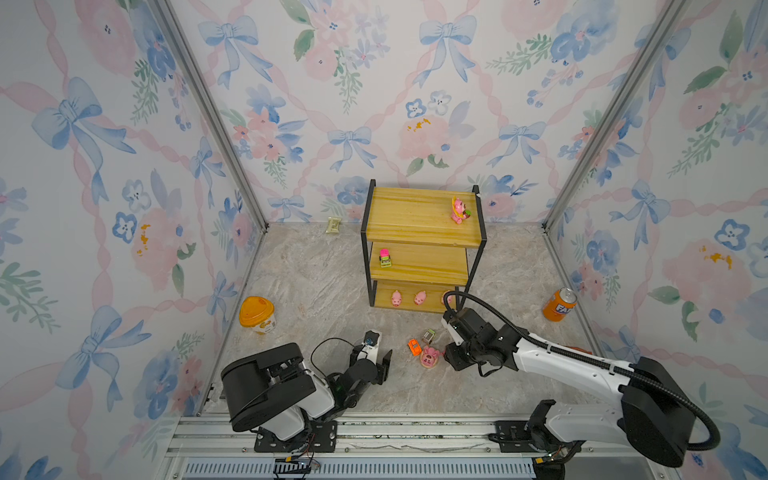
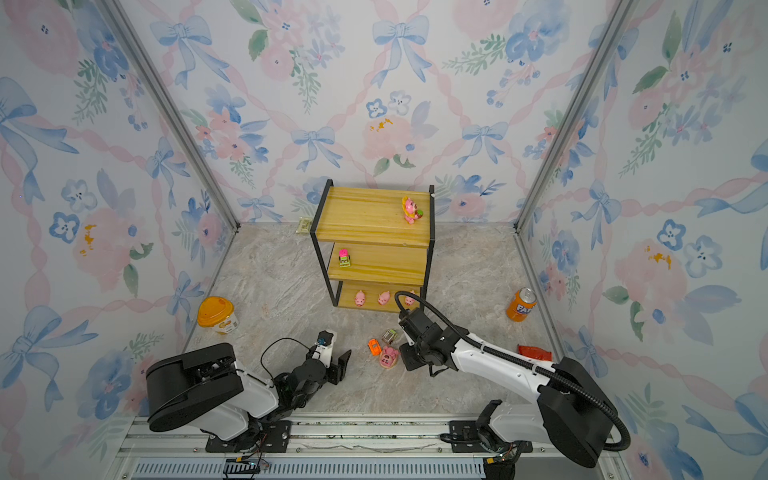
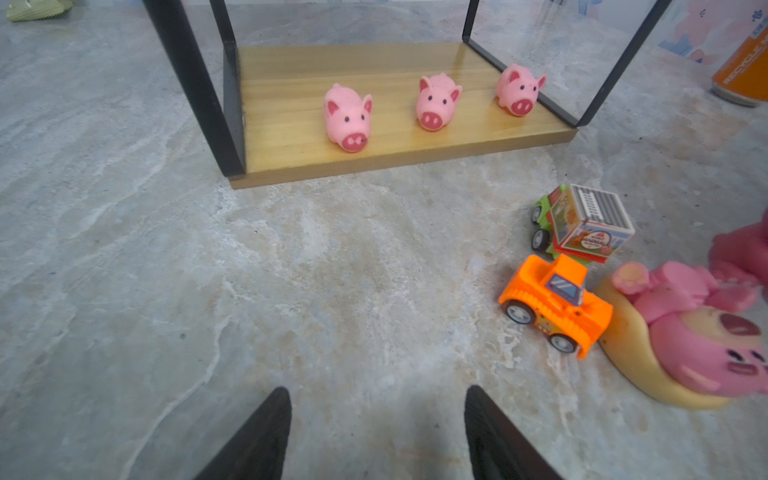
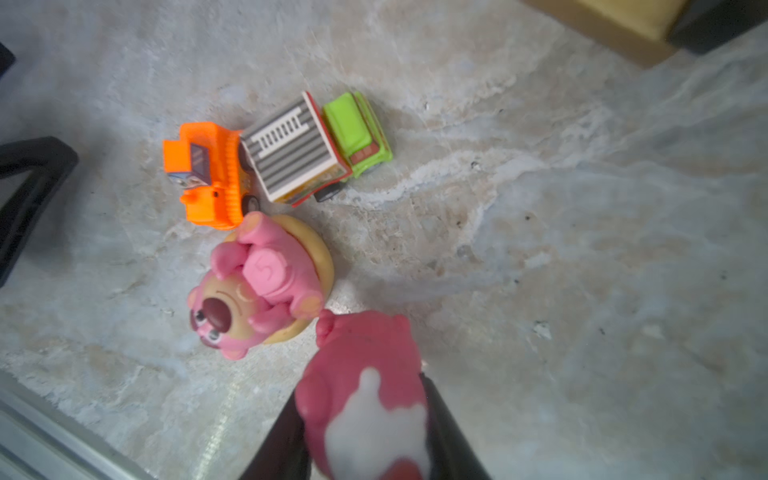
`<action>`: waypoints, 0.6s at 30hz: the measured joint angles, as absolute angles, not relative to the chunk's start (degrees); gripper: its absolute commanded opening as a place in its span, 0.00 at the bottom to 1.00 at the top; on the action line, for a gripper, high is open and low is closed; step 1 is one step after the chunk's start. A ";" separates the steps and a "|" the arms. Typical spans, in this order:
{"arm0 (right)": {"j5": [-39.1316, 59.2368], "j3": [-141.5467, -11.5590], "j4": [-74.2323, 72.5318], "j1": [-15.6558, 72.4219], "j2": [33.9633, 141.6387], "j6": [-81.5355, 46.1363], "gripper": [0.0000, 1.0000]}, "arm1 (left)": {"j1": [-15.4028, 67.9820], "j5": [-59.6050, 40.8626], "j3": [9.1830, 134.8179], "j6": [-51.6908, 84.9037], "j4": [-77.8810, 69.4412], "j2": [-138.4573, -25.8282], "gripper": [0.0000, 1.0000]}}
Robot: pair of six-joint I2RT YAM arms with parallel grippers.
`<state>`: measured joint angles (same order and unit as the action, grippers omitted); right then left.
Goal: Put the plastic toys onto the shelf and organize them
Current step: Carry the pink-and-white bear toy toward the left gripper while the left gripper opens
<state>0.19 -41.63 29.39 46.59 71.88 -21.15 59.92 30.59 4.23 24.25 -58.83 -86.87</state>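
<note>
My right jaws are closed on a pink figurine [image 4: 365, 399], down near the bench's front edge. It is just beside a second figurine [image 4: 257, 291], which lies in a yellow ring. The held one's long axis seems to run out ahead of the jaws rather than across them.

The shelf [image 1: 411, 216] stands toward the bench's far edge, beyond my right jaws and rising above them, with its near right post close to that wrist. On the top board [image 1: 399, 232] a standing figurine [image 1: 458, 210] takes the right end, so the bare wood lies to its left. I judge the carry must go up and back, then left along that board.

My left jaws stand open and empty near the front edge. The right arm is nearer the shelf's right end.
</note>
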 measured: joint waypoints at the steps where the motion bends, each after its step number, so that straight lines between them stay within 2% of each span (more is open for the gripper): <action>1: 0.32 -43.03 30.39 46.81 71.16 -20.62 0.27 | 59.79 30.57 4.05 24.29 -58.83 -86.52 0.68; 7: 3.09 -50.41 33.45 50.17 72.29 -15.68 0.27 | 59.57 30.52 3.46 25.19 -58.83 -85.82 0.67; 18: 7.31 -61.54 36.99 55.79 91.31 -4.69 0.25 | 59.57 30.59 0.84 25.98 -56.58 -78.48 0.68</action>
